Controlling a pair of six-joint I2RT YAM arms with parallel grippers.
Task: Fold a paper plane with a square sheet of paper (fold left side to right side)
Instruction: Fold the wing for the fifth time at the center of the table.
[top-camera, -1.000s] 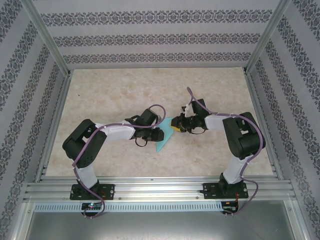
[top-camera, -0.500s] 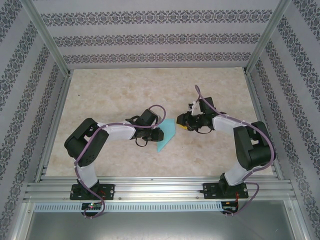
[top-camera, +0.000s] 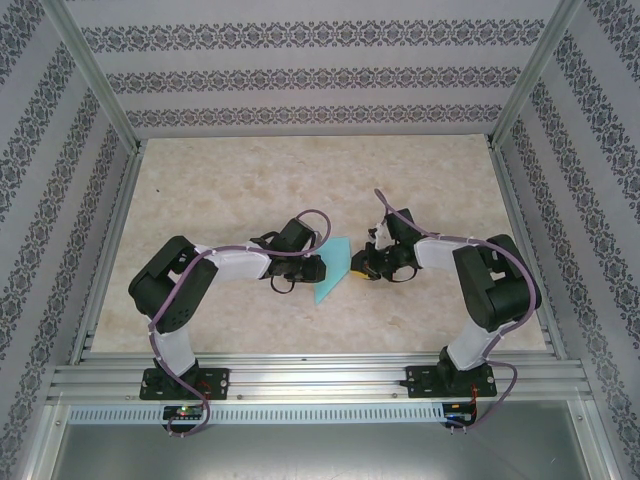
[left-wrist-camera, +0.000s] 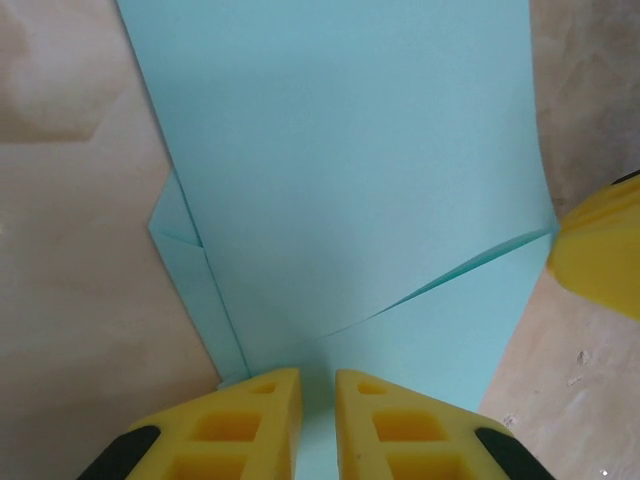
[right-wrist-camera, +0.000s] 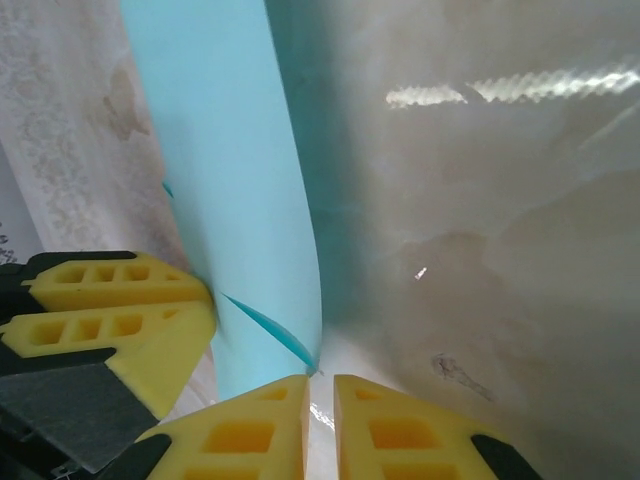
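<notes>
Mid-table in the top view, light turquoise folded paper sheet (top-camera: 336, 262) lies between both grippers, long axis diagonal lower-left to upper-right. Left gripper (left-wrist-camera: 318, 385) narrow, fingertips over the paper. Right gripper (right-wrist-camera: 320, 385) narrow at right edge, hold unclear.

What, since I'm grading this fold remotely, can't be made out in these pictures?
Top external view: the folded paper has creases too small to read, and the left gripper hides part of it.
Left wrist view: the paper's far edge is cut off at the frame top; whether the fingers pinch it is unclear.
Right wrist view: the paper shows as a wide band; whether the right gripper touches it is unclear.
</notes>
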